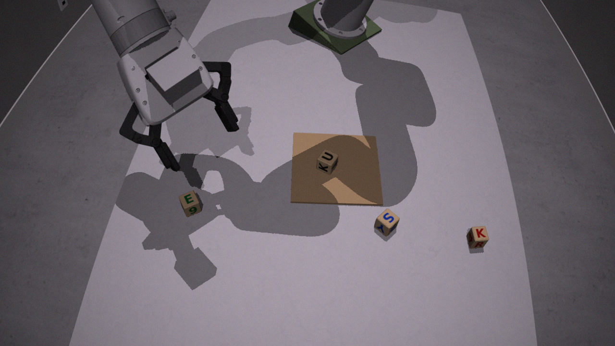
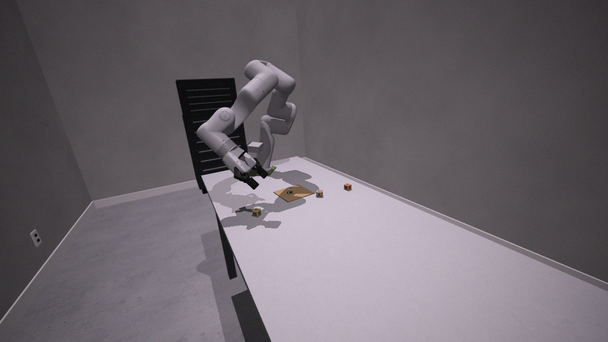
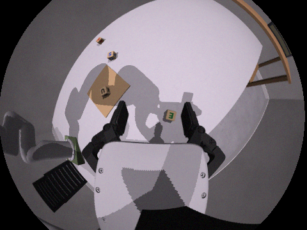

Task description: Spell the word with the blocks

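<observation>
Tool wide open and empty above the surface, E block not yet picked up

Top view: the tool (image 1: 201, 144) hangs with its fingers spread fully, holding nothing, near the E block (image 1: 190, 203), which lies on the pale surface (image 1: 301, 279) well apart from the mat (image 1: 365, 189); the U block (image 1: 327, 161) sits on the mat, the S block (image 1: 386, 222) just off its corner, the K block (image 1: 477, 237) farther out. Exterior view: the tool (image 2: 251, 174) is raised above the surface, tilted toward the E block (image 2: 256, 211). Wrist view: the E block (image 3: 170, 115) shows between the two fingers, untouched; the mat (image 3: 117, 89) with the U block (image 3: 104, 91) lies off to one side
</observation>
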### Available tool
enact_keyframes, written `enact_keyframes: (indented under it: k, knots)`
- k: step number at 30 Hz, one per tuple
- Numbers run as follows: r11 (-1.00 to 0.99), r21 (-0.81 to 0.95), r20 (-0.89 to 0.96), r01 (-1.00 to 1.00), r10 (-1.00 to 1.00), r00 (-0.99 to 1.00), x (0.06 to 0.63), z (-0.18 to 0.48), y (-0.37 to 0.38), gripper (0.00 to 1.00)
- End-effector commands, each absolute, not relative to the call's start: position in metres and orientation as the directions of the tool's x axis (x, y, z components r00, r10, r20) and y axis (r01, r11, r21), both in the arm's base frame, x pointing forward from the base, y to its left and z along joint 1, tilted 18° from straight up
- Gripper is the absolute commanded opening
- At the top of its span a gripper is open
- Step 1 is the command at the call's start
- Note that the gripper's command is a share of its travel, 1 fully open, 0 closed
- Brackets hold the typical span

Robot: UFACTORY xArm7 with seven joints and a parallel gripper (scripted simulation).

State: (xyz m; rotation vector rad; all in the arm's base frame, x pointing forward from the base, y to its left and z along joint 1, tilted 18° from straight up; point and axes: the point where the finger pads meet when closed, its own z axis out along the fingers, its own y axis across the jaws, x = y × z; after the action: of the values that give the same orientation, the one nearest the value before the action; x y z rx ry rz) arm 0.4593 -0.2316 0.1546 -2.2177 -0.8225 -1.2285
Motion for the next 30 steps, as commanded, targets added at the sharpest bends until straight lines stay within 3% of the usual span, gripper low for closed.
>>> enact_keyframes:
  k: [1,30]
  knots:
    - [-0.678,-0.172,0.811,0.714,0.314,0.493,0.447,0.159,-0.199,1.00]
    - [-0.611,-0.228,0.655,0.758,0.480,0.584,0.412,0.163,-0.137,1.00]
